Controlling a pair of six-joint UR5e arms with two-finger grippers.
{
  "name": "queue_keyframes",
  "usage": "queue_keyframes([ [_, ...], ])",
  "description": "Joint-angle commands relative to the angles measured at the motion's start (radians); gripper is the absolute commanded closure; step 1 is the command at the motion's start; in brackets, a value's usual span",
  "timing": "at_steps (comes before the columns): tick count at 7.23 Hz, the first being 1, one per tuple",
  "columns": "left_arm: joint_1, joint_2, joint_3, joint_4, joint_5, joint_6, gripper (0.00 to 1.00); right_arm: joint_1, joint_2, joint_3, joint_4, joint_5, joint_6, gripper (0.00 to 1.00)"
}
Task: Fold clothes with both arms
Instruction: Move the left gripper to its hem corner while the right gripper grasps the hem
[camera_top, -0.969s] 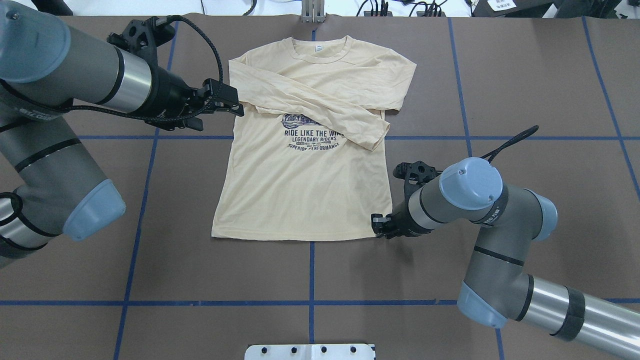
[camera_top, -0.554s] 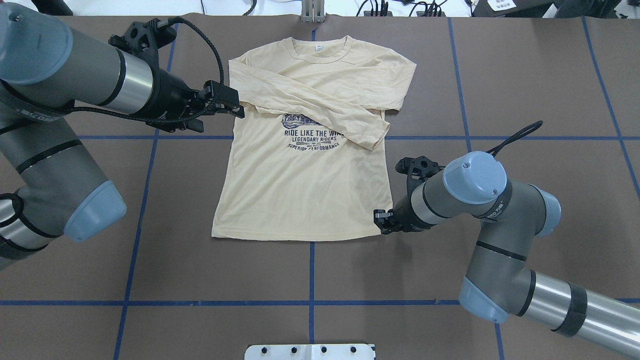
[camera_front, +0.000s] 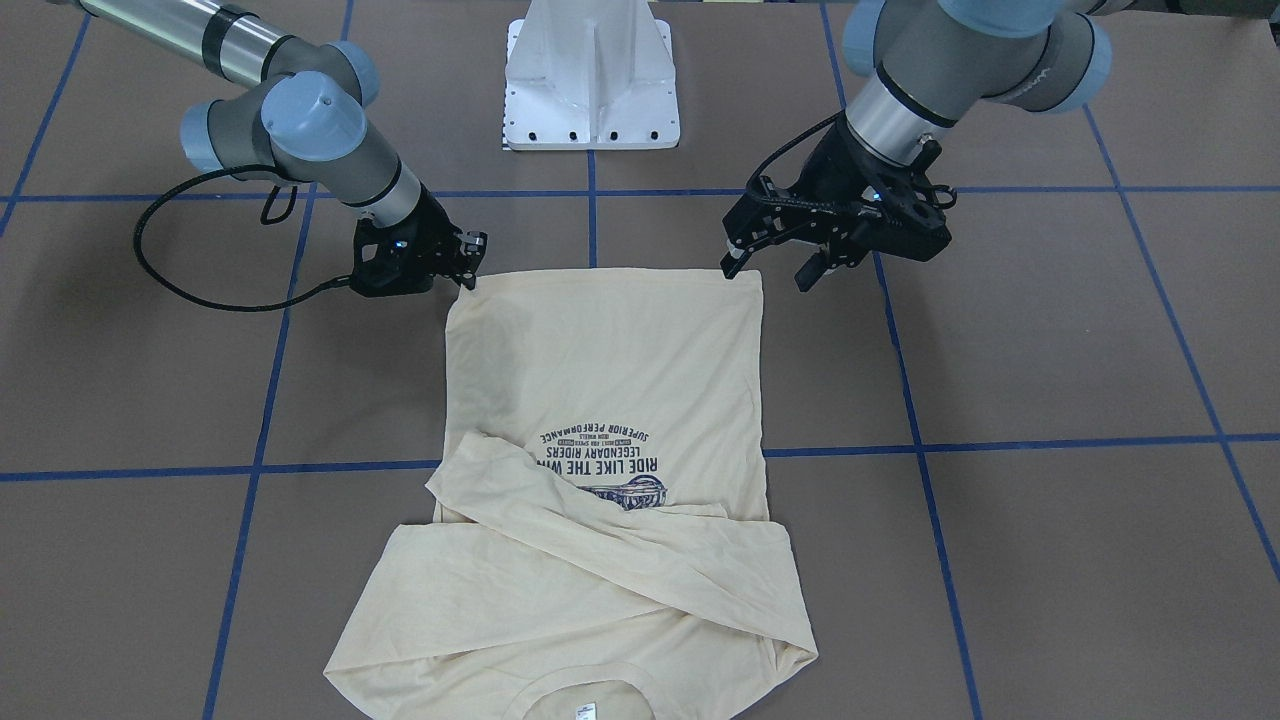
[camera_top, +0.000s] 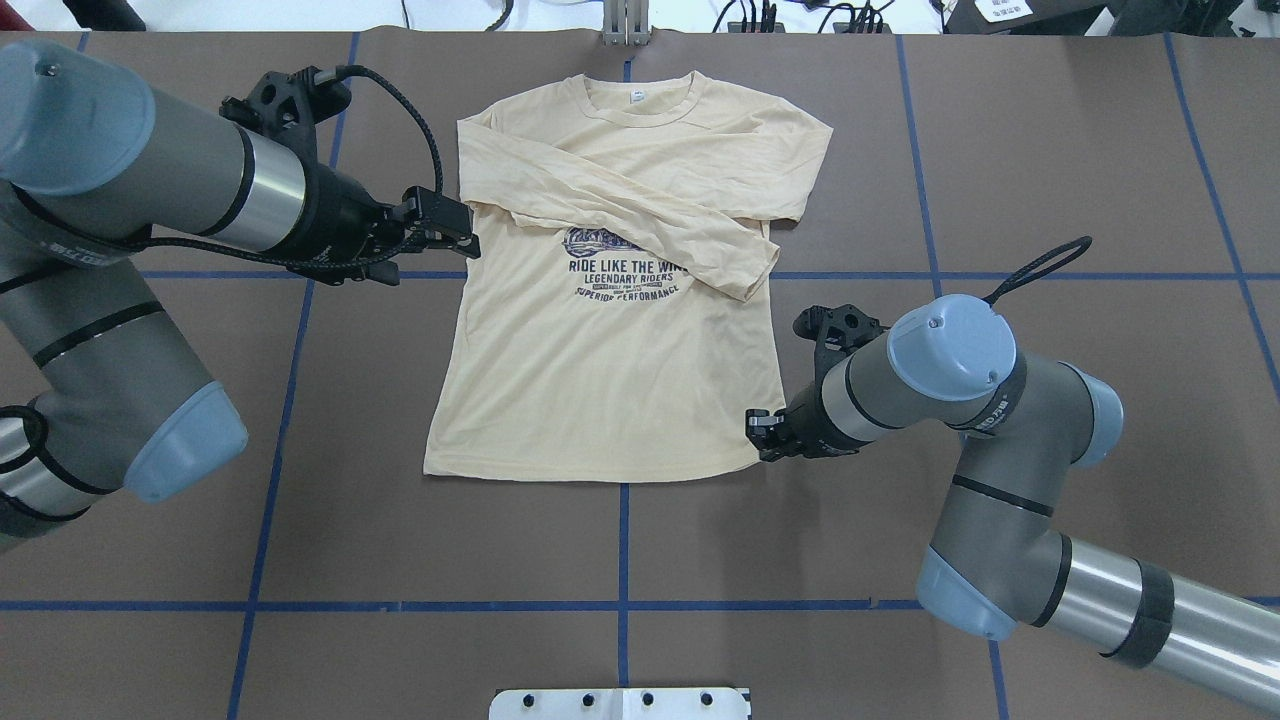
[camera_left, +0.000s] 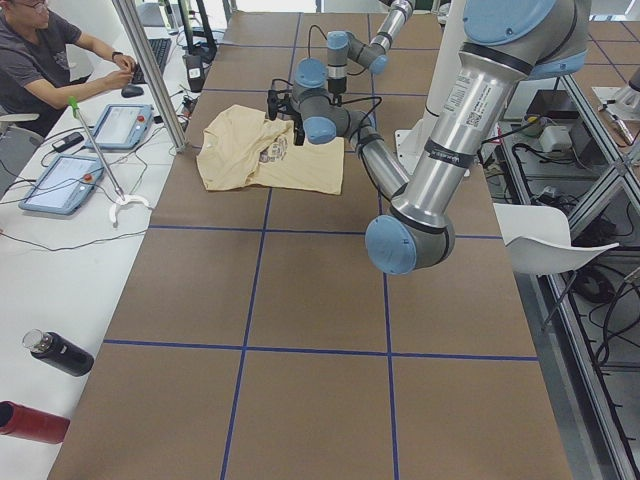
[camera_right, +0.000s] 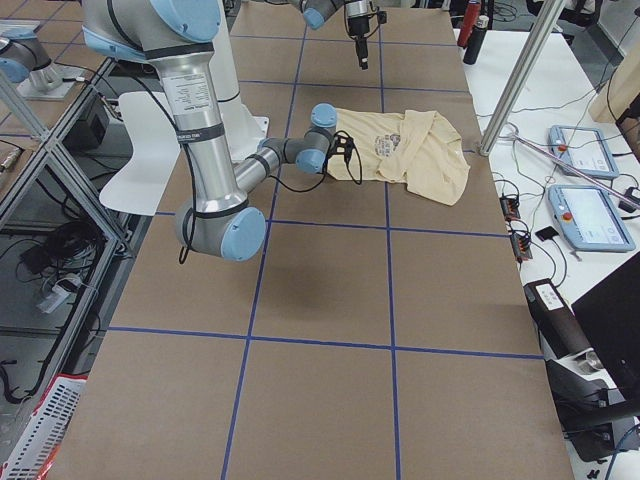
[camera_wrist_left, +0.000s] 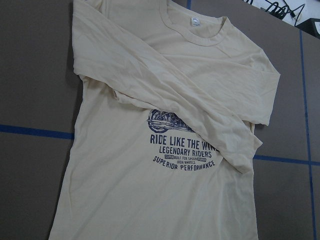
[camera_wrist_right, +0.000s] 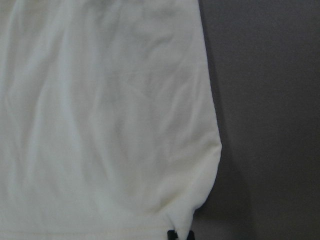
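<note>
right gripper (camera_front: 466, 276) jaws closed on hem corner of the long-sleeved shirt (camera_top: 600, 390); left gripper (camera_front: 770, 272) jaws open, above the tabletop (camera_top: 300, 450), shirt's other side edge just beyond their tips

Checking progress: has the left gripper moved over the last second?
Yes: the left gripper has slid slightly toward the robot, nearer the crosswise blue tape line beside the shirt.
</note>
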Motion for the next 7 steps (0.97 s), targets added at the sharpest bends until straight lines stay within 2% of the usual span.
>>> queue_keyframes([
  [1,0.139,0.063,-0.007,0.012,0.122,-0.035,0.0,0.016,0.002,0.016,0.001,0.0,0.019,1.0],
  [2,0.227,0.088,-0.004,0.009,0.177,-0.096,0.0,0.026,0.003,0.02,0.001,0.0,0.019,1.0],
  [4,0.333,0.09,0.015,0.006,0.228,-0.184,0.01,0.031,0.002,0.037,0.001,0.0,0.019,1.0],
  [7,0.347,0.096,0.033,0.014,0.236,-0.178,0.1,0.034,0.004,0.043,0.001,0.0,0.019,1.0],
])
